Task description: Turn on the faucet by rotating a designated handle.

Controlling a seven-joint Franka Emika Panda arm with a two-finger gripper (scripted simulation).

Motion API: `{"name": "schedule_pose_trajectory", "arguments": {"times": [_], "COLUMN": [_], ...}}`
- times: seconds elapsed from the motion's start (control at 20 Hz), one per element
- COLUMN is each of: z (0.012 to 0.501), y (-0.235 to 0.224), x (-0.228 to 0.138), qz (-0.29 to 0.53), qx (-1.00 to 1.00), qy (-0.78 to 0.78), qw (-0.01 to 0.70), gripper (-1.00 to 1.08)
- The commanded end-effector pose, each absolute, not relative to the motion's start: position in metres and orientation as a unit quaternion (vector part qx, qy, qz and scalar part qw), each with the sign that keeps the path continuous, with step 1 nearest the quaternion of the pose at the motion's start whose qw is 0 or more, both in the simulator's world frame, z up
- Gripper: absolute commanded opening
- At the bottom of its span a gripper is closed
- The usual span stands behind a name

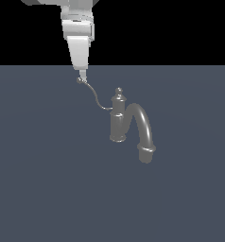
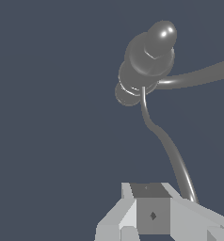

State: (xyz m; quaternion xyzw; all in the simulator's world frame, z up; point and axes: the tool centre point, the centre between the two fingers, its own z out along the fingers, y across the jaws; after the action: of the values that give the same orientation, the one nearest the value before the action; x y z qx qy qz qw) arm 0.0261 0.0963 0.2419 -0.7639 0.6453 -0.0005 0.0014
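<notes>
Right now I am looking first at the table point(image 1: 38, 189), a wide dark blue-grey surface that is carrying everything. Nothing else is standing on it near the work, so nothing is blocking my way.

Near the middle of the exterior view the faucet point(image 1: 118, 118) is standing upright, its post topped by a knob, and its thick arched spout point(image 1: 143, 127) is bending down toward the exterior view's right. The spout is well apart from me, on the other side of the post.

From the post the handle point(image 1: 96, 98) is curving out toward the exterior view's left and ending in a small ball tip point(image 1: 79, 80).

Smallest of all, my fingers point(image 1: 82, 75) are hanging from above, touching or just beside this ball tip. I cannot tell if they are spread or pressed together; the wrist view is showing the lever passing close beside them, not clearly between them.

For doing this step well, I judge that I should be pushing sideways at the tip, following a circle around the post. The thin lever could be slipping off.
</notes>
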Motion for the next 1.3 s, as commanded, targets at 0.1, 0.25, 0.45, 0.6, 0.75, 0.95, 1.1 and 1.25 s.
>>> {"name": "schedule_pose_trajectory", "arguments": {"times": [0.1,0.25,0.45,0.6,0.75,0.95,1.1,1.25], "z": [0.242,0.242,0.242,0.242,0.242,0.242,0.242,0.244], "y": [0.093,0.091,0.089,0.088,0.086,0.084,0.083,0.073], "x": [0.012,0.004,-0.008,-0.016,-0.025,-0.037,-0.043,-0.040], "qz": [0.000,0.000,0.000,0.000,0.000,0.000,0.000,-0.003], "qx": [-0.764,-0.764,-0.764,-0.764,-0.764,-0.764,-0.764,-0.761], "qy": [0.645,0.645,0.645,0.645,0.645,0.645,0.645,0.649], "qw": [0.000,0.000,0.000,0.000,0.000,0.000,0.000,0.004], "gripper": [-1.00,-1.00,-1.00,-1.00,-1.00,-1.00,-1.00,-1.00]}}
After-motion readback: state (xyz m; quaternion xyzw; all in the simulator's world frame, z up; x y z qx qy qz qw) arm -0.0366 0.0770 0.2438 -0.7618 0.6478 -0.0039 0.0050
